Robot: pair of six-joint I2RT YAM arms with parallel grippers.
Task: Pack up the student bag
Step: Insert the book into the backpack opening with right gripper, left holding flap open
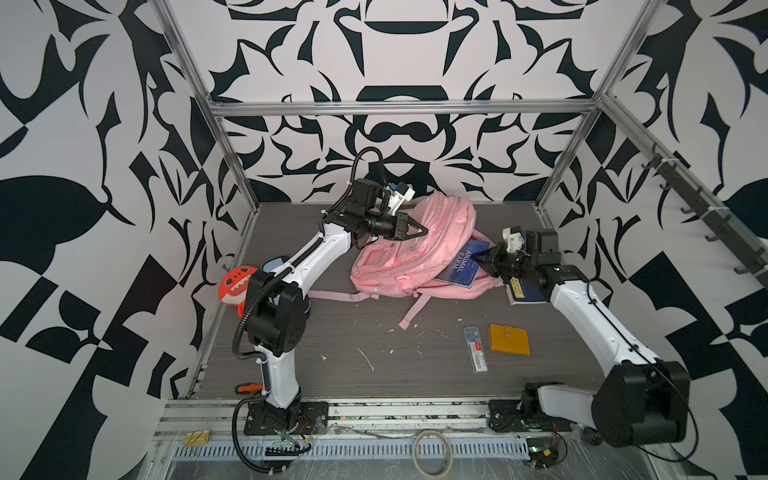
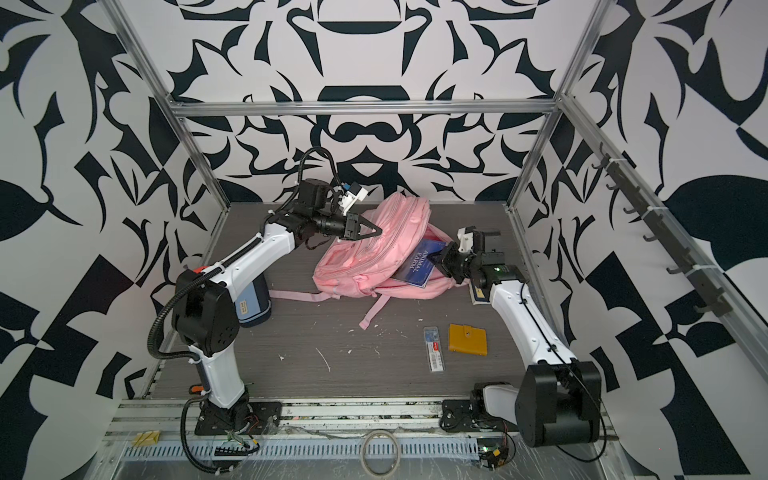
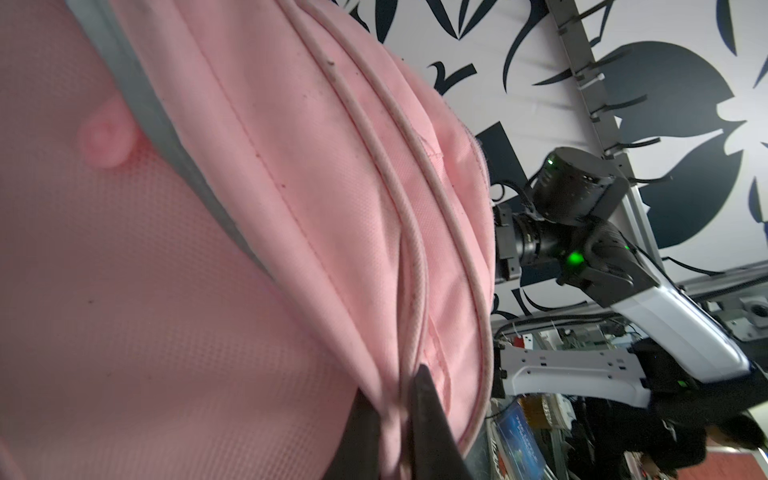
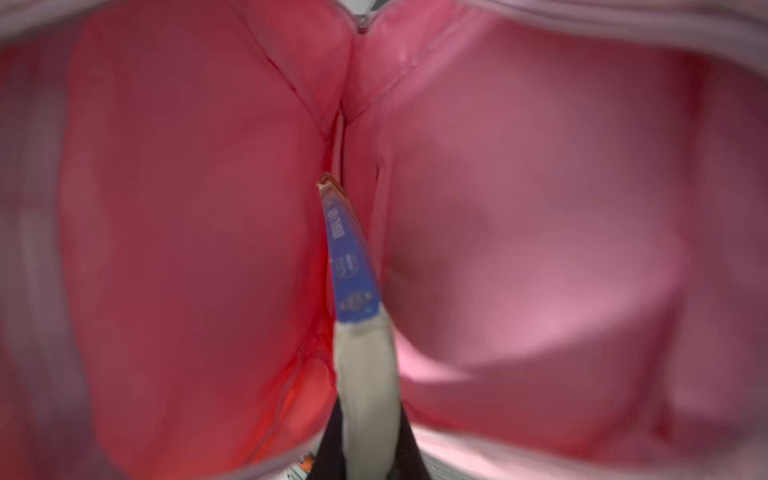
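Two grippers, each closed on something. Top views: the student bag [image 1: 399,253] lies slumped on its side toward the back of the table [image 1: 332,357], its mouth turned to the right arm. The left gripper [image 1: 423,231] is pinched on the bag's raised upper edge, apparently to prop the opening wide. The right gripper [image 1: 483,257] is clamped on a blue book [image 1: 462,268], which sits partway into that mouth in both top views. Not yet packed: a second book [image 1: 524,294] lies under the right arm, just beside the bag. A yellow wallet [image 1: 509,339] and a clear case [image 1: 477,348] lie side by side nearer the front, well apart from the bag. A plush toy [image 1: 233,286] and a pencil case [image 2: 254,305] sit at the left edge behind the left arm. Left wrist view: two dark fingers [image 3: 430,419] are almost together, with a fold of pink fabric and its piped seam caught between them. The cloth is drawn up taut from that pinch. Right wrist view: the book is seen edge-on, gripped at its pale page edge by closed jaws and pointing into the pink lining [image 4: 540,199]. I judge it is held thin side first so it slides between the bag's walls. How deep it has gone cannot be told.
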